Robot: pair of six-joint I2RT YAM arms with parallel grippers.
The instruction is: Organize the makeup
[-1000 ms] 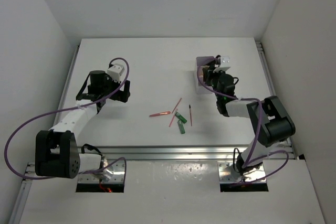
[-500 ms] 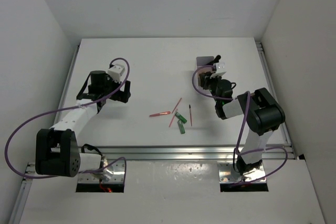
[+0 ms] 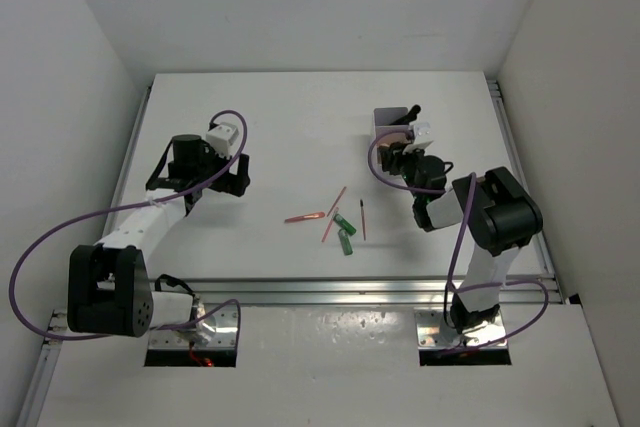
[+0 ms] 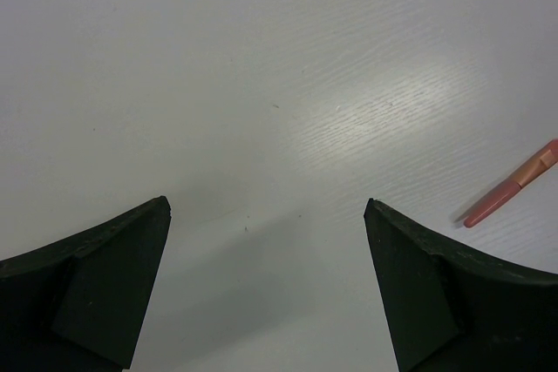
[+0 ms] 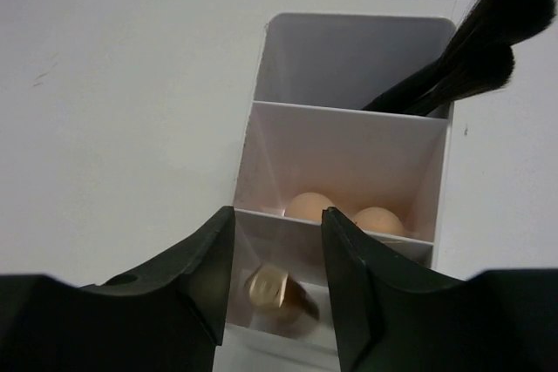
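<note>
My right gripper (image 5: 277, 215) hovers open over the near compartment of a white divided box (image 5: 349, 115). A gold lipstick (image 5: 277, 289) lies loose and blurred in that compartment, clear of both fingers. Two beige sponges (image 5: 307, 206) sit in the middle compartment, and black brushes (image 5: 453, 67) stand in the far one. In the top view the box (image 3: 381, 116) shows just behind the right gripper (image 3: 400, 152). Pink pencils (image 3: 305, 217) and a green bottle (image 3: 346, 240) lie mid-table. My left gripper (image 3: 237, 175) stands open over bare table, with a pink pencil (image 4: 513, 195) to its right.
White walls close in the table on the left, back and right. An aluminium rail (image 3: 350, 290) runs along the near edge in front of both arm bases. Purple cables loop beside each arm.
The right gripper's jaws have parted and the gold lipstick now lies loose in the near compartment. The right arm has swung its elbow in. The left arm has not moved.
</note>
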